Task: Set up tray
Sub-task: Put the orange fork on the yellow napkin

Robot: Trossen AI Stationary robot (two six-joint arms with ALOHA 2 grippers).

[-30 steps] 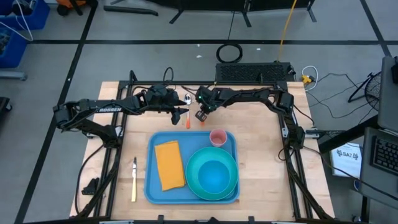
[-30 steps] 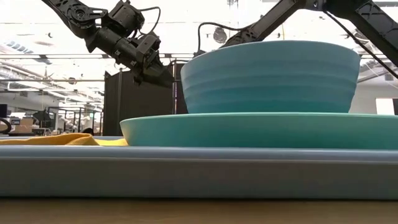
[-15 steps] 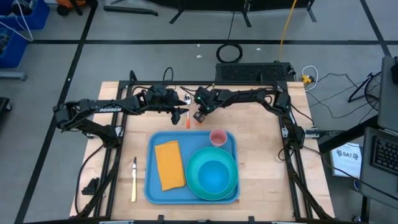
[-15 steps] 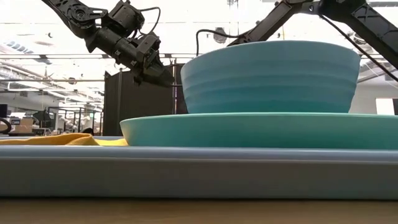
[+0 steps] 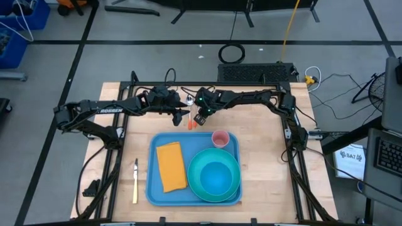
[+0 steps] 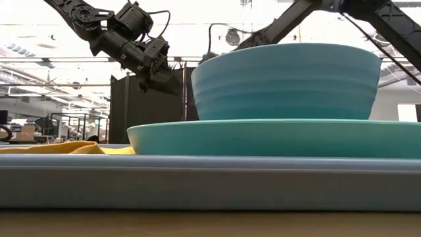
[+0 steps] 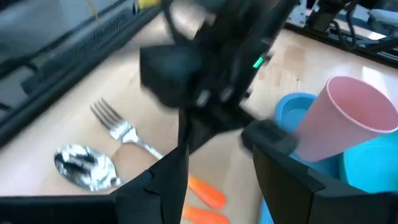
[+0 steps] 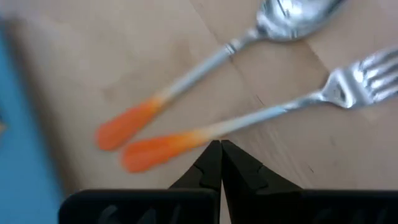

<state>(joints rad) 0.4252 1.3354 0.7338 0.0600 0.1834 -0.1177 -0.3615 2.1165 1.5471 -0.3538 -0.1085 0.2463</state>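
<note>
While both pincers hover, left [image 5: 182, 113] apparently wide, right [image 5: 200, 117] pinched empty, tray [image 5: 152, 188] holds cup [image 5: 220, 138], bowl [image 5: 217, 177].

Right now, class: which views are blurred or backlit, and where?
Left wrist view: the right claw close ahead is smeared by motion. Right wrist view: spoon and fork look soft. Low view: bright windows silhouette the arms behind the bowl.

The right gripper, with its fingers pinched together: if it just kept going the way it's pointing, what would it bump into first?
Probably the fork. The shut right gripper points down at its orange handle end, beside the spoon, on the wooden table. How much gap remains is unclear.
</note>
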